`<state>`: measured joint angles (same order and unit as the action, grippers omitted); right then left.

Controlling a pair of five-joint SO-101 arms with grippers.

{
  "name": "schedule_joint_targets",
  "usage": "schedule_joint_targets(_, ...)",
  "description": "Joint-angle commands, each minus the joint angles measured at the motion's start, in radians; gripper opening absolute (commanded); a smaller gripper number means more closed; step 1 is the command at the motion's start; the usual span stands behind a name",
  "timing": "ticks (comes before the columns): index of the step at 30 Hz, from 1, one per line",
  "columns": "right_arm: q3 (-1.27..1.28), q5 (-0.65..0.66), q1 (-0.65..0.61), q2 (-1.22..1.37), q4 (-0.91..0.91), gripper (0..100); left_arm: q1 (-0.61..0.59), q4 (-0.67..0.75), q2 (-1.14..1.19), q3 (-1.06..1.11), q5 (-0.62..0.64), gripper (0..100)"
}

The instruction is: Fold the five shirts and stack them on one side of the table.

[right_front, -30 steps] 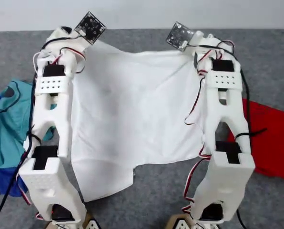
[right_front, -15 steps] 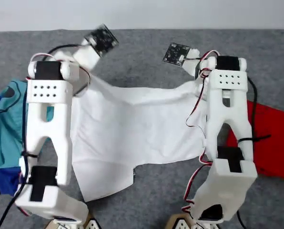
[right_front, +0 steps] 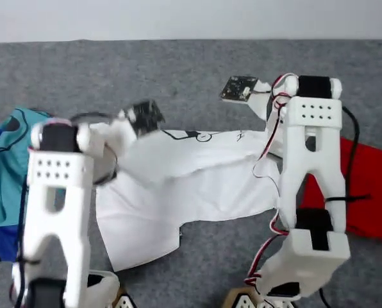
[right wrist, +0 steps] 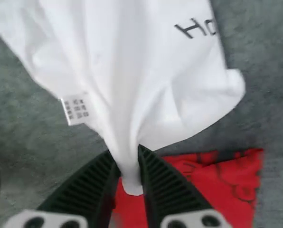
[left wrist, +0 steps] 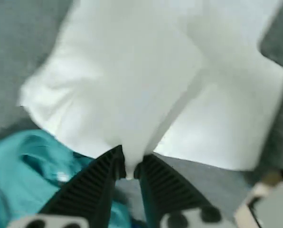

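Observation:
A white shirt (right_front: 184,186) lies across the middle of the grey table, its far edge lifted and folded toward the near side, black print showing on the turned-over part. My left gripper (left wrist: 128,170) is shut on the shirt's white cloth (left wrist: 146,85); in the high view it sits at the shirt's left (right_front: 124,138). My right gripper (right wrist: 130,175) is shut on a bunched corner of the same shirt (right wrist: 117,71), at the shirt's right end in the high view (right_front: 268,125). A teal shirt (right_front: 8,163) lies over a blue one at the table's left. A red shirt (right_front: 370,192) lies at the right.
The grey table (right_front: 178,70) is bare beyond the shirt, up to a white wall at the far edge. The red shirt (right wrist: 203,180) lies just under my right gripper. The teal shirt (left wrist: 27,166) lies close beside my left gripper. Both arm bases stand at the near edge.
Both grippers have drawn the white shirt's far edge from the far side of the table toward the near side, folding it over; the printed side now shows.

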<state>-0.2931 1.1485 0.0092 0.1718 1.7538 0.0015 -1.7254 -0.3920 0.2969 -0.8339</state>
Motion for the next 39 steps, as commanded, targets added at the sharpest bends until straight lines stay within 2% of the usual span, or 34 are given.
schedule_joint_targets(1,0.091,0.015,0.021,-0.114,0.044,1.2,0.003,-0.032,-0.173,0.160,-0.014,1)
schedule_joint_targets(9,0.361,0.095,0.074,-0.263,0.039,1.1,0.009,-0.034,-0.388,0.458,-0.014,1)
schedule_joint_targets(15,0.381,0.101,0.111,-0.269,0.039,1.1,0.002,-0.034,-0.463,0.490,-0.018,1)
schedule_joint_targets(20,0.411,0.101,0.102,-0.269,0.039,1.1,0.002,-0.025,-0.468,0.530,-0.083,1)
schedule_joint_targets(32,0.565,0.097,0.097,-0.269,-0.087,1.1,0.000,0.213,-0.465,0.803,-0.083,1)
schedule_joint_targets(39,0.611,0.077,0.104,-0.269,-0.179,1.4,0.084,0.219,-0.465,0.806,-0.083,1)
